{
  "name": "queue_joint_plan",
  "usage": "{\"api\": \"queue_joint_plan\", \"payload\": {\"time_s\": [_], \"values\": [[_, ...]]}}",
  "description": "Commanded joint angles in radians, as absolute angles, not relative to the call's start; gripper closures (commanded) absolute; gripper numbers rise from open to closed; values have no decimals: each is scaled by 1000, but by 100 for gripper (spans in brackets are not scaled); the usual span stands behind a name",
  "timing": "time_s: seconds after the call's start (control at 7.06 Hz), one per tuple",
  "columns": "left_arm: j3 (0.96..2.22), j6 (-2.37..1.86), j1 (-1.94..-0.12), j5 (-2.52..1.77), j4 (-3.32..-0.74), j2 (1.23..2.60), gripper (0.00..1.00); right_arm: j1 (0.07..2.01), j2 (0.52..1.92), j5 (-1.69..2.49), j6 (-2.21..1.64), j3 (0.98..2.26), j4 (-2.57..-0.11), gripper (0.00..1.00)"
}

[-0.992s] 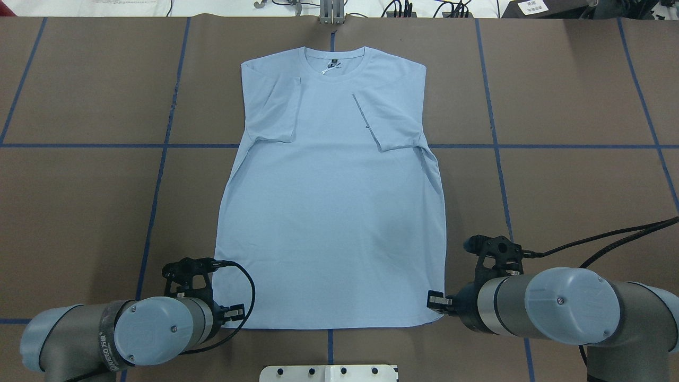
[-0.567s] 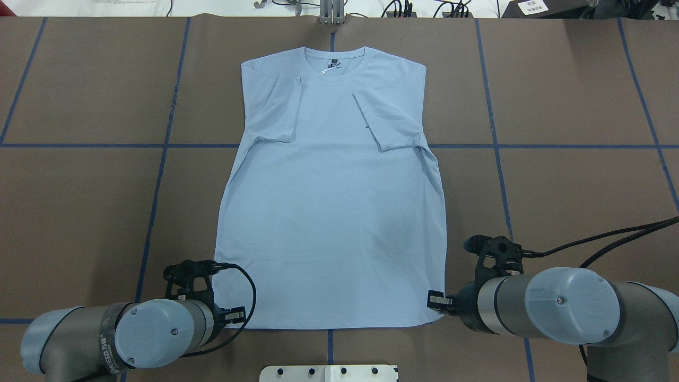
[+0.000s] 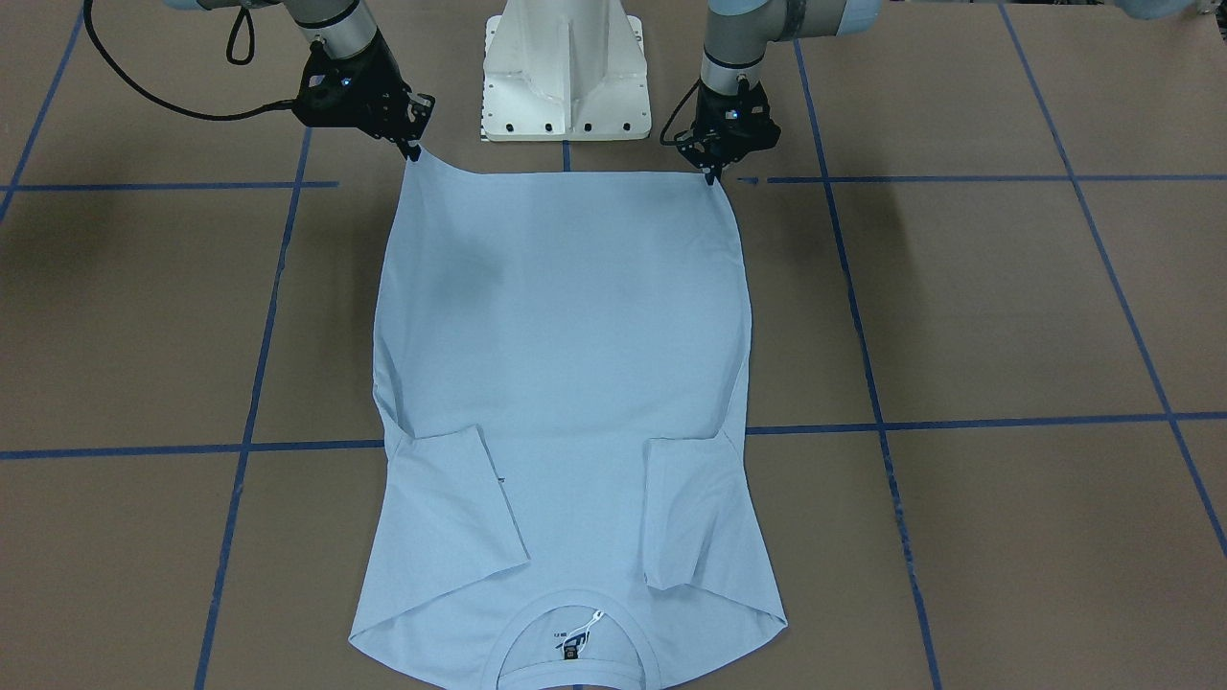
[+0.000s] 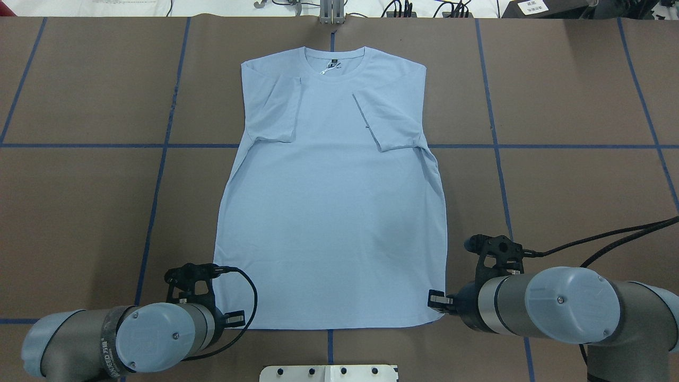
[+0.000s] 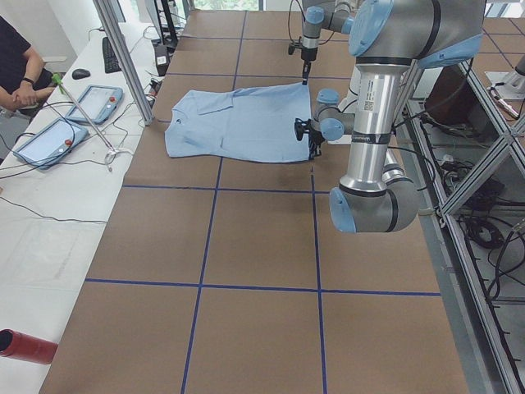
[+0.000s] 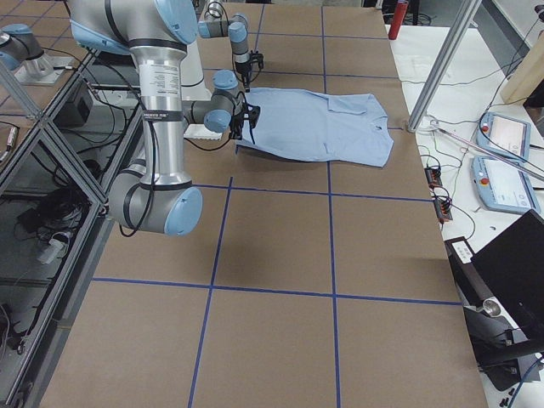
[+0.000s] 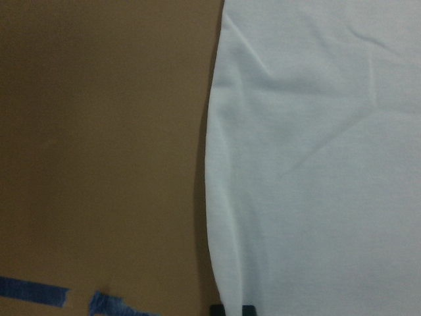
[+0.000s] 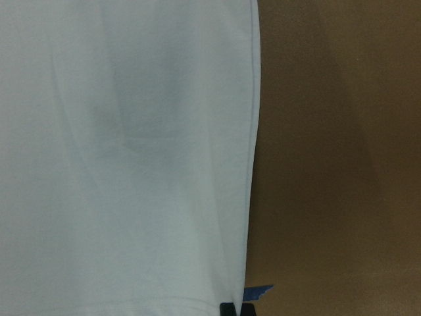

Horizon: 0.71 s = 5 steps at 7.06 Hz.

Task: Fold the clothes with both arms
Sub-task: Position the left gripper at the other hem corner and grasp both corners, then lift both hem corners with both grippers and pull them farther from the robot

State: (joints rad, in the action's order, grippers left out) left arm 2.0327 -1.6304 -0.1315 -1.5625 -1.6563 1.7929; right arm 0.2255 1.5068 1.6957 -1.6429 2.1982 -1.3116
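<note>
Two claws, left (image 3: 711,174) and right (image 3: 412,151), each touch a hem corner; T-shirt (image 3: 561,383) stretches lengthwise ahead; grip state I cannot tell.

Over the last second the left arm (image 4: 154,331) has drawn back toward the near edge of the worktop (image 4: 79,212), a little lower in the overhead view than before. Its left pincer (image 4: 233,318) slid with it, down along the near-left corner of the T-shirt (image 4: 329,212). That hem corner has stayed where it was, and the shirt's near-left edge has not moved
</note>
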Motion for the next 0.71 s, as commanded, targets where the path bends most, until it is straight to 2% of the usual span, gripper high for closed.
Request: {"api": "queue_joint_plan", "payload": {"time_s": [0.0,0.28,0.57], "values": [[2090,-1631,-130,-1565,-1619,1793,100,236,1515,1698,-1643,2203,-1312,100],[2248,-1631,-130,-1591,-1463,1804,100,238,1575,1706,-1643,2259,-1312,100],[2282,-1623,-82,-1608,-1445,1805,100,236,1639,1839,-1643,2321,-1315,100]]}}
